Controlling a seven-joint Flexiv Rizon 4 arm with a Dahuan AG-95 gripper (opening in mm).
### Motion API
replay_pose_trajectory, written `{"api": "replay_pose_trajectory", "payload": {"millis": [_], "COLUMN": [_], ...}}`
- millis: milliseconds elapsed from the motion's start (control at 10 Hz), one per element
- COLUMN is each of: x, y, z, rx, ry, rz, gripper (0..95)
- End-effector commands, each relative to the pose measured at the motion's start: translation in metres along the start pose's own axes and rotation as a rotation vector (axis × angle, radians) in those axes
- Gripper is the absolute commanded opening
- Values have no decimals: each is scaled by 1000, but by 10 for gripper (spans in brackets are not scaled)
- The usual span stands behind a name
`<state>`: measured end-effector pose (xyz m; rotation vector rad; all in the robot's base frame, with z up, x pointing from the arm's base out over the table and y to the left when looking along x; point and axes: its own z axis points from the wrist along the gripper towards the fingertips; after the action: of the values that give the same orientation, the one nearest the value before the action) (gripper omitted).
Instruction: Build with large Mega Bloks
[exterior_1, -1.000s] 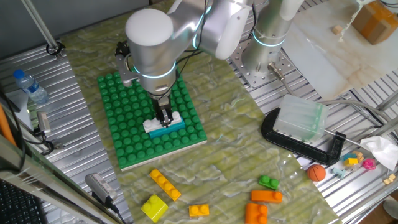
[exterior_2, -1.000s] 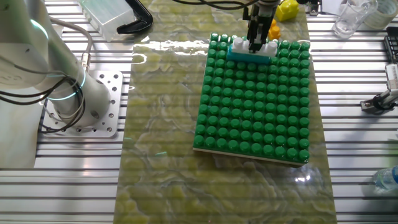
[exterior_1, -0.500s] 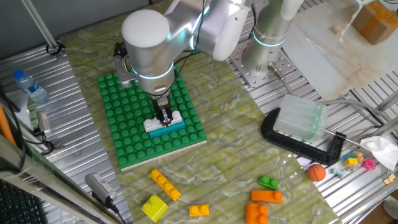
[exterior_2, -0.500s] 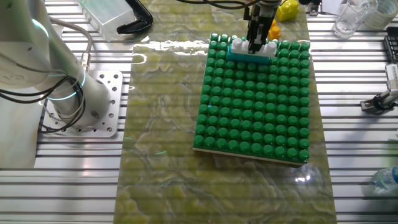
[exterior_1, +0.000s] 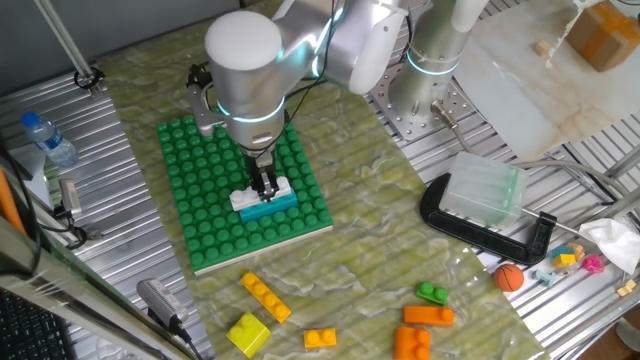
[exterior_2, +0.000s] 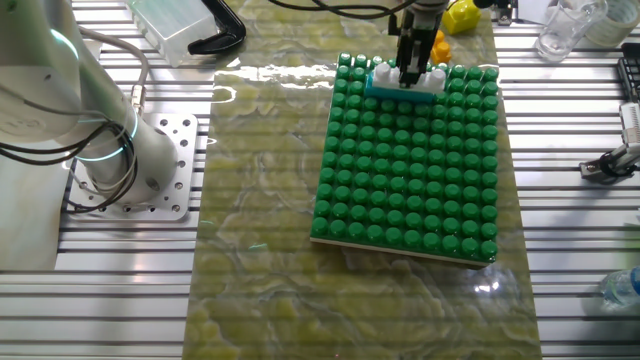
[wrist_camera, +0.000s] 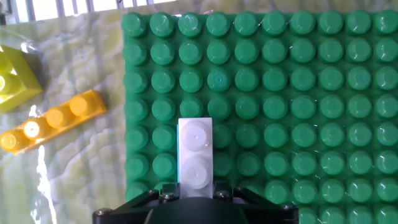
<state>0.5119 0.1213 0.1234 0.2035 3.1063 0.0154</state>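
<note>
While the gripper (exterior_1: 265, 186) pinches the white block (wrist_camera: 195, 155) across its narrow sides, it looks light, rigid, slick; teal block (exterior_1: 270, 209) sits beneath.

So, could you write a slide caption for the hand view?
End effector over a white brick on the green studded baseplate.

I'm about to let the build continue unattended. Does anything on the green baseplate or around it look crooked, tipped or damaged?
One thing stands out. The white brick overhangs one end of the teal brick, lined up with the green baseplate studs, pincer at it. The loose bricks lie scattered on the mat, none visibly broken.
</note>
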Motion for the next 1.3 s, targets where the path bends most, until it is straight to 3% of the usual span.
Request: {"api": "replay_pose_trajectory", "payload": {"millis": [100,700,1100,1300], "x": [-2,1,1,0], "y": [0,13,13,5], "z": [21,25,25,18], "rx": [-17,-9,15,1], "ry": [-16,-9,3,-2], "rz": [3,10,11,19], "gripper": [0,0,0,0]}}
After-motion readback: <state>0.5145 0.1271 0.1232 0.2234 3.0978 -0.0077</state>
